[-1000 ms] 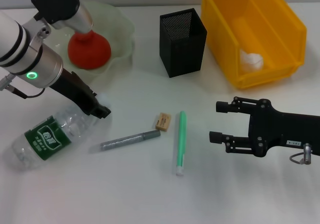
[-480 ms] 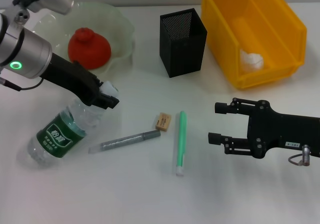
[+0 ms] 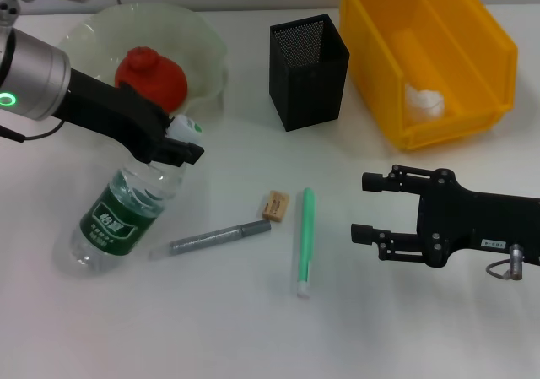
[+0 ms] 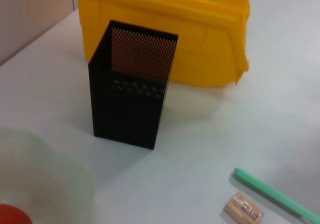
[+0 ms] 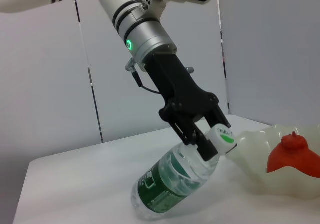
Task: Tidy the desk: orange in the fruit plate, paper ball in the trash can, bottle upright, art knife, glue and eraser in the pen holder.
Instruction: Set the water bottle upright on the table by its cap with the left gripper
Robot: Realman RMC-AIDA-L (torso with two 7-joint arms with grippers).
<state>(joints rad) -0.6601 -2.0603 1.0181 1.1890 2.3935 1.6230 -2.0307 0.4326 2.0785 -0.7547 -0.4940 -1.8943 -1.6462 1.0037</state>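
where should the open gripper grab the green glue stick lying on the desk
Judging by its pose, grip the glue mid-shaft from straight above, right gripper jaws closing across its narrow width. It lies flat and slim, with the eraser close beside its upper end, so the middle offers clearer room.

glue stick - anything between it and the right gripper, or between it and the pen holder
Nothing visible blocks either path. The right gripper hovers open beside the glue with only bare table between them. From the glue to the pen holder the way is open too; the eraser lies just off to the side, near the glue's upper end.
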